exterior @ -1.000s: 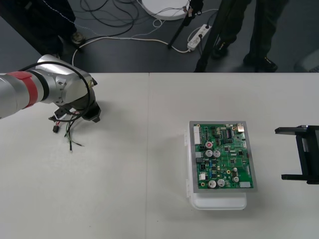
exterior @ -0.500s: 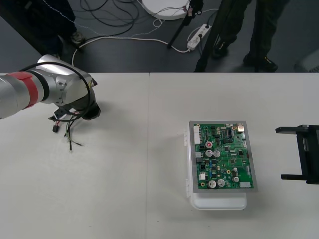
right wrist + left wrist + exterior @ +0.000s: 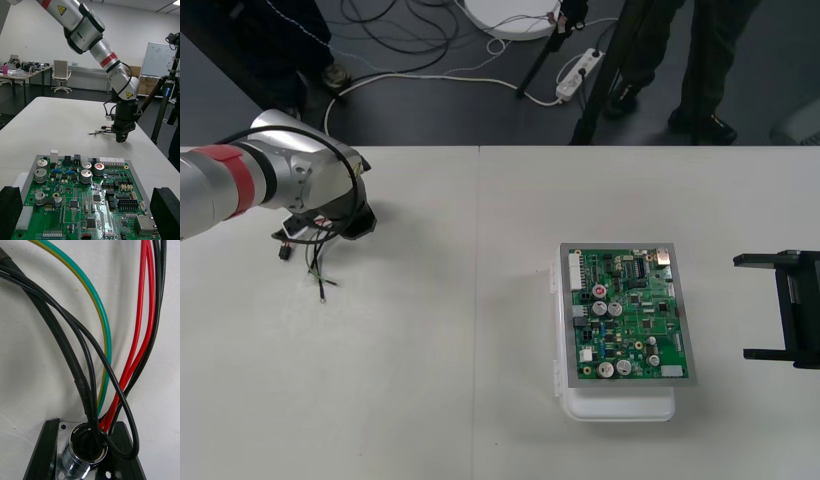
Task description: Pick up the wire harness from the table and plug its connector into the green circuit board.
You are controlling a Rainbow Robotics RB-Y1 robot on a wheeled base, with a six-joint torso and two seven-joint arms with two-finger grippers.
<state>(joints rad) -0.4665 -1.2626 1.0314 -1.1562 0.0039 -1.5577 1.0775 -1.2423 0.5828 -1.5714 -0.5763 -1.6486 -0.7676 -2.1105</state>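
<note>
Showing grasp made, transfer and insertion judged outstanding: left gripper [image 3: 86, 435], well apart from the green circuit board [image 3: 627, 315] on its white base [image 3: 620, 405], clamps the round metal socket [image 3: 83, 457] of the thin-wired red-black-green harness [image 3: 313, 255], small black plug [image 3: 283, 253] unmated; right gripper [image 3: 742, 308] spread wide beside that board.

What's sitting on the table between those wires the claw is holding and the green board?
Nothing: in the front view the stretch of table between the harness, gripped by the left claw, and the green circuit board is bare.
</note>
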